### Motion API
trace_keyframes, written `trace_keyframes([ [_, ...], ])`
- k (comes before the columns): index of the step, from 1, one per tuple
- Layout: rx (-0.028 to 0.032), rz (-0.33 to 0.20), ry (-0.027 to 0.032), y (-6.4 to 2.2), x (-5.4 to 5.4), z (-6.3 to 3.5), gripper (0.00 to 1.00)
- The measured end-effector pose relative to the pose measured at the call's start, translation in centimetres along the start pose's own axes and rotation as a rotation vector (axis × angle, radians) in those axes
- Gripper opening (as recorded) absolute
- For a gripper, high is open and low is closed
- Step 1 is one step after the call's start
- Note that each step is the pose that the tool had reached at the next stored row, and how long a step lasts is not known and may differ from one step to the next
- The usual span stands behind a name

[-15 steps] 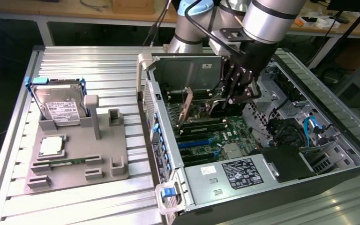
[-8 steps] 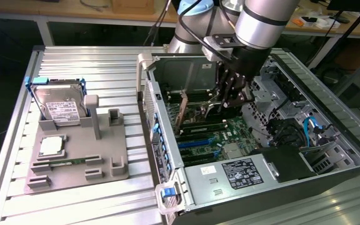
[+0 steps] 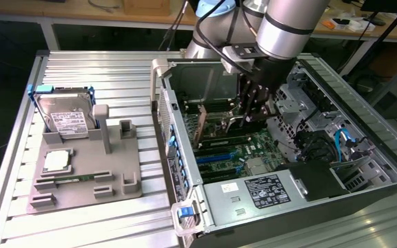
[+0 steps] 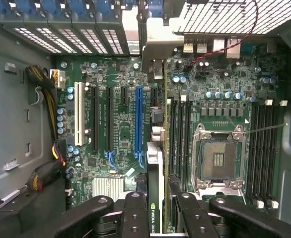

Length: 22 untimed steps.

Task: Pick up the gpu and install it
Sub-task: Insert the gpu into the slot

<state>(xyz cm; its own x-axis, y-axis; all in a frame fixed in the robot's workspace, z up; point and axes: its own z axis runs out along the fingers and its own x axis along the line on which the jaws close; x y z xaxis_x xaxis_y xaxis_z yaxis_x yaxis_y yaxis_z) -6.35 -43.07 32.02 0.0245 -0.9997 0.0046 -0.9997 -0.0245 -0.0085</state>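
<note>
Gpu (image 4: 155, 163), edge-on above the motherboard (image 4: 110, 114), sits clamped in the claw (image 4: 158, 206), its faces hidden.

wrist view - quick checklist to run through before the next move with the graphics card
1. Graphics card held in the end effector: ok.
2. Card runs parallel to the slots: ok.
3. Blue slot empty: ok.
4. Card lined up over the blue slot: not ok, it looks offset toward the memory slots.
5. Cable bundle clear of the slots: ok, well apart from them.
6. Card's height above the board: cannot tell.
</note>
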Motion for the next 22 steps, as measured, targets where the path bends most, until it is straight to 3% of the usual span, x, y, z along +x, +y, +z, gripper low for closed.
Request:
trace_keyframes([
  [2,0.0057,0.005,0.0004,0.02,0.0,0.29,0.27],
  [10,0.0159,0.024,0.0023,0.03,0.1,1.06,0.27],
  [22,0.0167,0.024,0.0023,0.06,1.0,1.25,0.27],
])
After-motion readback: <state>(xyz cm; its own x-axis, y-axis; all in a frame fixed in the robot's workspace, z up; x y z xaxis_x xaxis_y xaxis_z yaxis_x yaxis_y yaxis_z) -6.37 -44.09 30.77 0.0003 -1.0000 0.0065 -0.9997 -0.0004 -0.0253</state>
